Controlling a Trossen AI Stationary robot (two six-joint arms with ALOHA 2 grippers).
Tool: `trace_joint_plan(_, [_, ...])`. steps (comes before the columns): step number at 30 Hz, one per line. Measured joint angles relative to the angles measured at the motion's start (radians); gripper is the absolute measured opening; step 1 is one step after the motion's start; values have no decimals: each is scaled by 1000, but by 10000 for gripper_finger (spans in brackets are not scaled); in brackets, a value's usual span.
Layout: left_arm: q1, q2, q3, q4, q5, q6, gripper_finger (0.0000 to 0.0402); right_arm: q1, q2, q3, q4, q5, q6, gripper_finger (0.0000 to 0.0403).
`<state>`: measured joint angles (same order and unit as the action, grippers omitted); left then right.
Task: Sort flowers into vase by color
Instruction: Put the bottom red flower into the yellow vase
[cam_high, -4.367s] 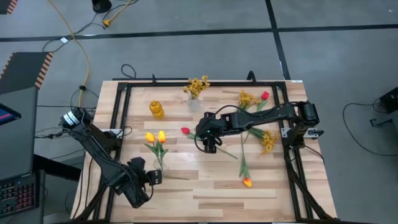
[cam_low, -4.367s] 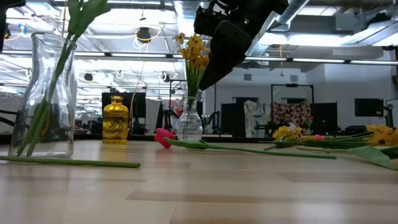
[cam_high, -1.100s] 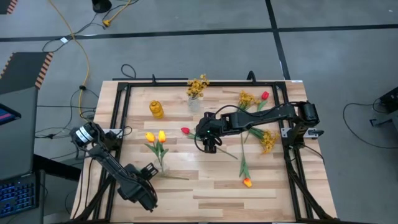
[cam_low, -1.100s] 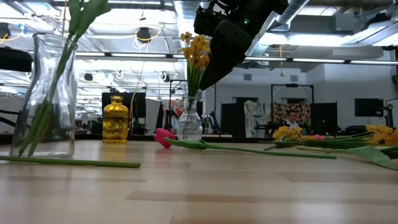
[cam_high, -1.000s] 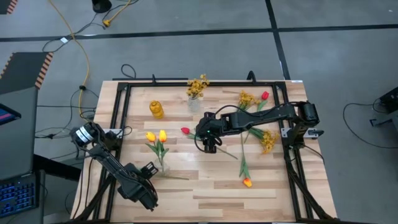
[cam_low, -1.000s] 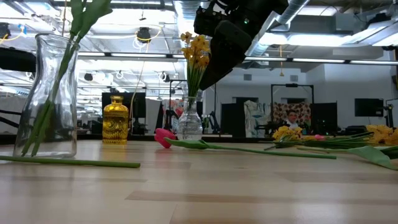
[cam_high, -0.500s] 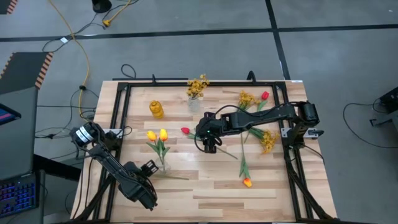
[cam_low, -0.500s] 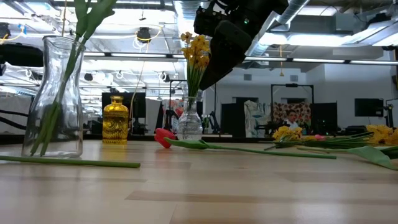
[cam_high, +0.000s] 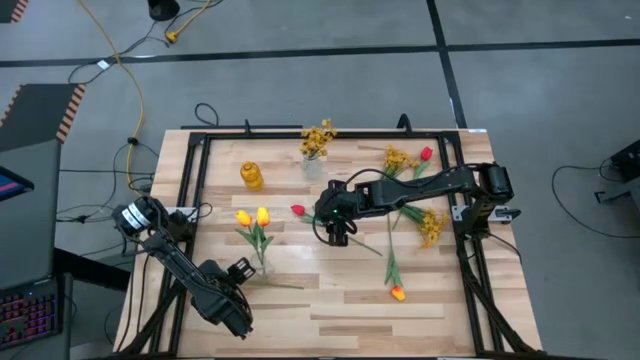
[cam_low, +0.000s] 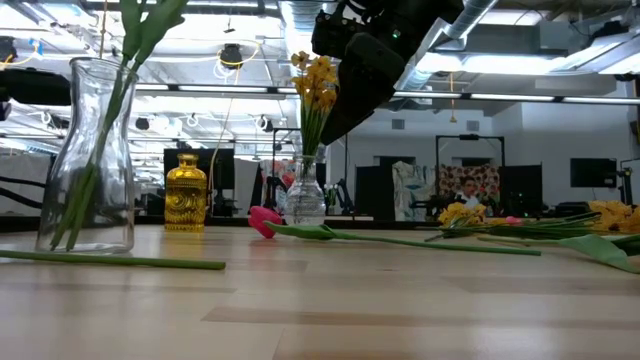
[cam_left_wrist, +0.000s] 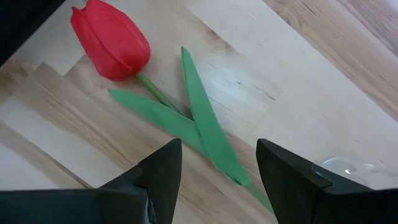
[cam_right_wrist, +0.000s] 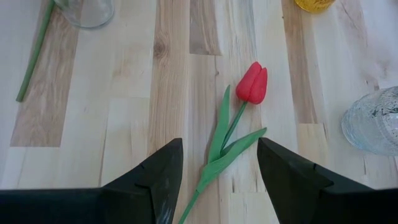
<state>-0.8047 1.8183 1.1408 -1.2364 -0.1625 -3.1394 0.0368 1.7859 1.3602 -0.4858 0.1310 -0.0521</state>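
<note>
Petals of vase tulips (cam_low: 140, 20) cut off above.

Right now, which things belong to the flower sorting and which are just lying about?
Job: red tulip, yellow tulips in the tall vase, mustard sprays in the small vase, loose flowers at right, right gripper open over the red tulip.
Lying about: gold bottle, yellow cable on the floor.

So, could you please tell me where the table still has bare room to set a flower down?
The near strip of the wooden table is bare, between the clear glass vase of yellow-orange tulips and the fallen orange tulip. The far right is crowded: a red tulip and mustard-yellow sprays lie crossed there.
</note>
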Motion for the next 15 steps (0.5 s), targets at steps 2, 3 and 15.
trace_joint_plan(2, [0, 0, 0, 9, -2, 0, 194, 0, 0, 0, 0, 0, 0, 233])
trace_joint_plan(3, [0, 0, 0, 11, -2, 0, 194, 0, 0, 0, 0, 0, 0, 233])
trace_joint_plan(15, [0, 0, 0, 21, -3, 0, 194, 0, 0, 0, 0, 0, 0, 233])
